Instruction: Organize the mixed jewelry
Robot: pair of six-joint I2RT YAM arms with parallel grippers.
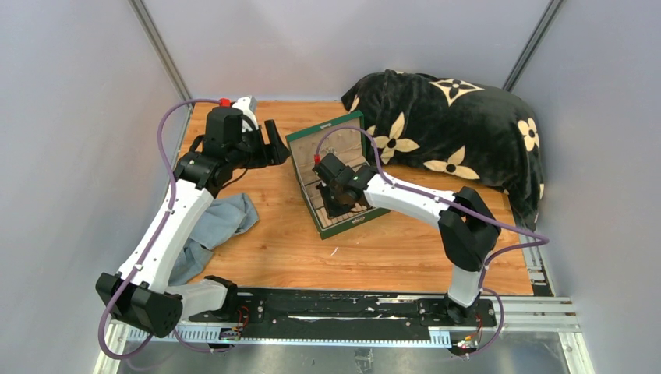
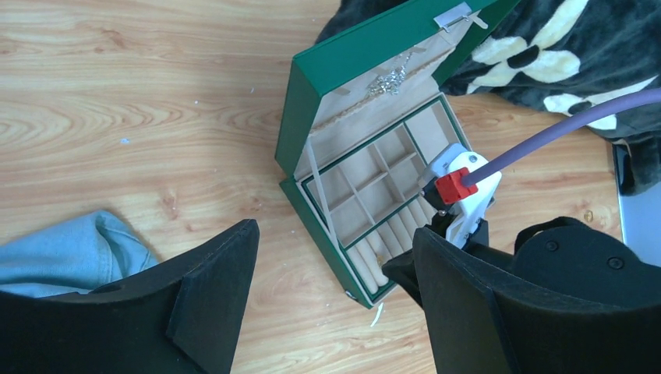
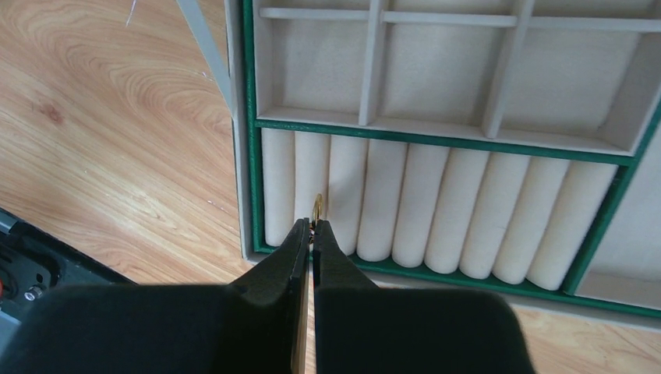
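A small gold ring (image 3: 317, 206) is being clamped by the right tool (image 3: 313, 234) at the cream ring rolls (image 3: 436, 202) of the open green jewelry box (image 3: 249, 93), with a silvery cluster (image 2: 390, 80) inside its lid (image 2: 351, 54), while the left tool (image 2: 335, 234) is being held apart above the wooden surface (image 2: 156, 93).

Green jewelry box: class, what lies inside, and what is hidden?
Bare compartments, ring rolls, a silvery cluster in the lid, a gold ring pinched by the right gripper at the rolls. That arm hides part of the tray.
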